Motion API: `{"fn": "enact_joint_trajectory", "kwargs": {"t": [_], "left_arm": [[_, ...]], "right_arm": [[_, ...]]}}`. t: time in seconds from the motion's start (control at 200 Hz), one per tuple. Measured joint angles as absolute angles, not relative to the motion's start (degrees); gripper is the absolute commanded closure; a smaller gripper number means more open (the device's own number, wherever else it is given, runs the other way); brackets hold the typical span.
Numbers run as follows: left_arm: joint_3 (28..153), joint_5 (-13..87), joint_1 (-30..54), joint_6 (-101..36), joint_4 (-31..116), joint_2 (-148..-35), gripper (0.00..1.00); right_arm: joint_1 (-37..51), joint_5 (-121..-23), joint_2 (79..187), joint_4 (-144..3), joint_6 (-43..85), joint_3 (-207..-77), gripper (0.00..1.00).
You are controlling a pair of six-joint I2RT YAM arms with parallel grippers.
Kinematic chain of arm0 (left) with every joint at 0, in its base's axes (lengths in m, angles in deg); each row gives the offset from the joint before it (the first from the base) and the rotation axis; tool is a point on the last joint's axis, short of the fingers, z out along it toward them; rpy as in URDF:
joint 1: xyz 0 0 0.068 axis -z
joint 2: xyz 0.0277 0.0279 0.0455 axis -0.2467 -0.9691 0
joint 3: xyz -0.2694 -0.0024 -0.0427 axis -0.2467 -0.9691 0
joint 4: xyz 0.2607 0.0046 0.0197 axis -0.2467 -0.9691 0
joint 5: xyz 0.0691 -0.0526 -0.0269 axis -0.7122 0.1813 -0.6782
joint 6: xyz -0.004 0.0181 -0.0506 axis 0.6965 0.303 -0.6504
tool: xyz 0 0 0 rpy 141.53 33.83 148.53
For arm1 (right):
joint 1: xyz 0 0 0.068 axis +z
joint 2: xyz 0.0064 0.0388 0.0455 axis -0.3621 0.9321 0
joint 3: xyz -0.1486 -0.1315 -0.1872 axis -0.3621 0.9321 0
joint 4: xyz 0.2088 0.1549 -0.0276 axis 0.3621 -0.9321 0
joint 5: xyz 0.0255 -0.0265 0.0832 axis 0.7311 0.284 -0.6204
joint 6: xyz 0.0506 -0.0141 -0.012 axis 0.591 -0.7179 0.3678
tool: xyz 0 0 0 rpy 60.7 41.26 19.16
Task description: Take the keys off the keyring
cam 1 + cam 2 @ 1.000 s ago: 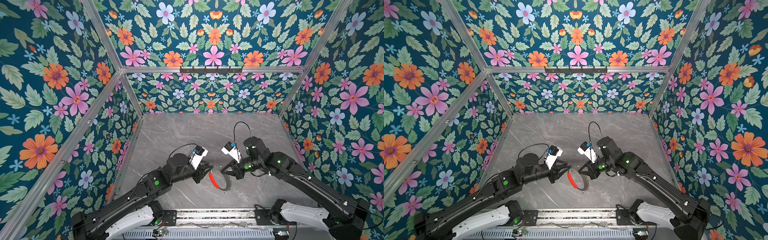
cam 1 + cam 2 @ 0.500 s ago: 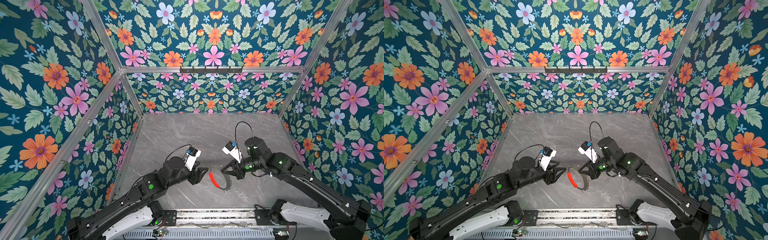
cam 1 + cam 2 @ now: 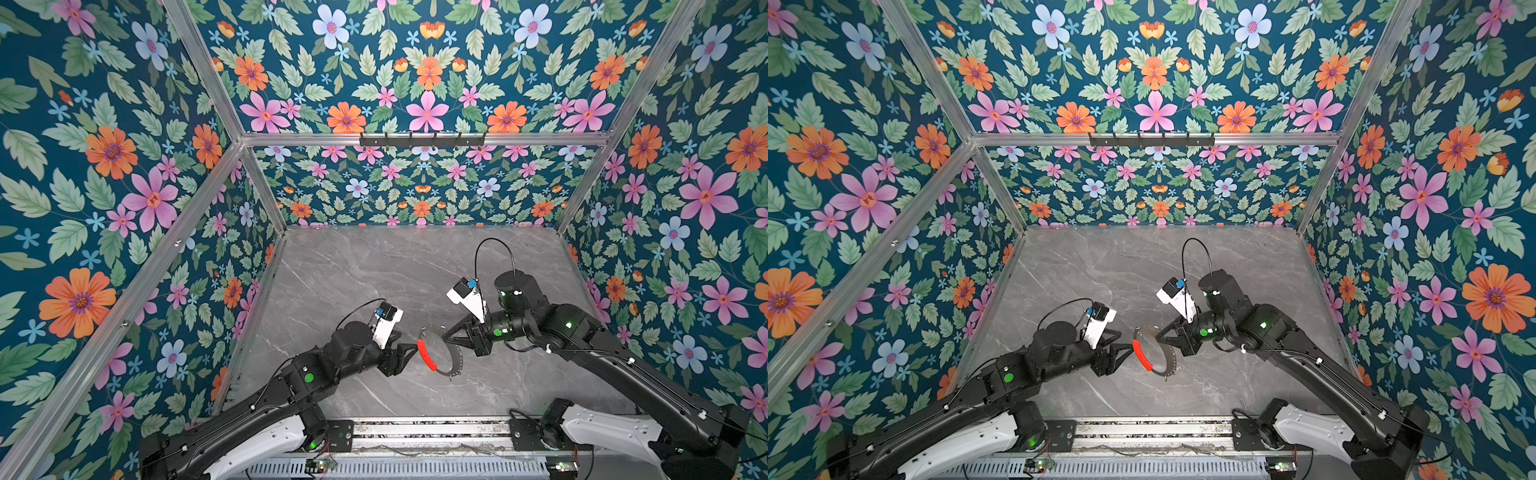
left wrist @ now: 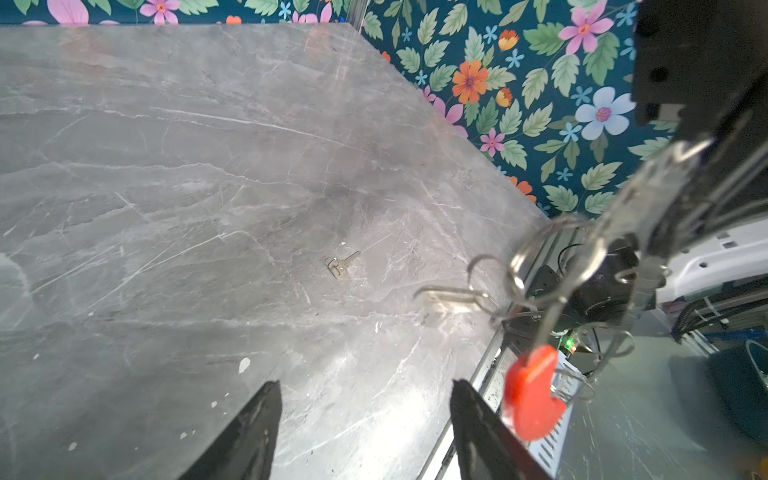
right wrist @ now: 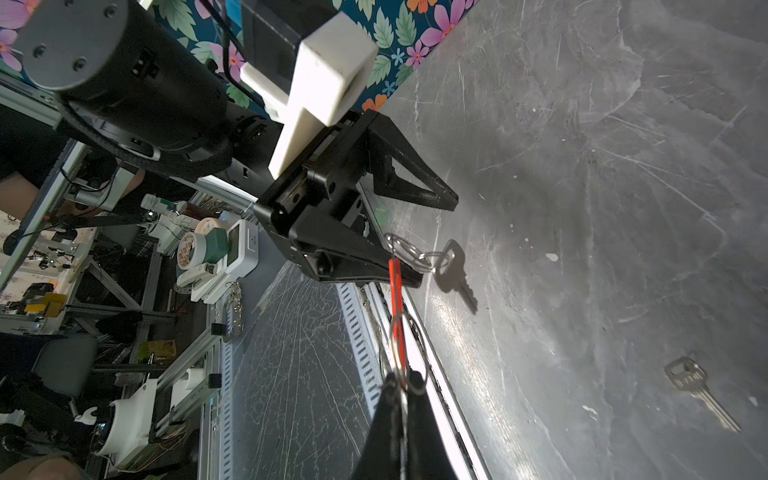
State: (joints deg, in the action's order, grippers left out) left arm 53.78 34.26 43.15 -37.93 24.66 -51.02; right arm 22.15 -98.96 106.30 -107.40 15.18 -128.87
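The keyring (image 3: 458,360), a thin grey hoop, is hanging on edge above the desk (image 3: 374,270), pinched at its rim in the right tool (image 3: 446,333). A red sleeve (image 3: 427,355) is covering the arc farthest from that tool, and small wire loops (image 4: 536,266) are standing out around the rim. One key (image 5: 454,270), looking dark against the light, is dangling from the hoop on linked split rings (image 5: 409,249). A second key (image 4: 343,263), silvery and carrying its own small ring, is lying flat on the desk, well apart from the hoop.
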Motion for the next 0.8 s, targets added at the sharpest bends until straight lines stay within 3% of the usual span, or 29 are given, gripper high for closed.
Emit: {"fn": "enact_joint_trajectory", "kwargs": {"t": [0.36,0.8], "left_arm": [[50.20,33.54,43.81,-37.01,34.49,-53.43,0.31],[49.76,29.91,46.60,-36.51,41.29,-53.25,0.35]], "right_arm": [[22.06,-100.79,106.60,-106.04,15.79,-128.65,1.00],[17.21,-111.83,105.55,-100.97,20.84,-124.43,1.00]]}}
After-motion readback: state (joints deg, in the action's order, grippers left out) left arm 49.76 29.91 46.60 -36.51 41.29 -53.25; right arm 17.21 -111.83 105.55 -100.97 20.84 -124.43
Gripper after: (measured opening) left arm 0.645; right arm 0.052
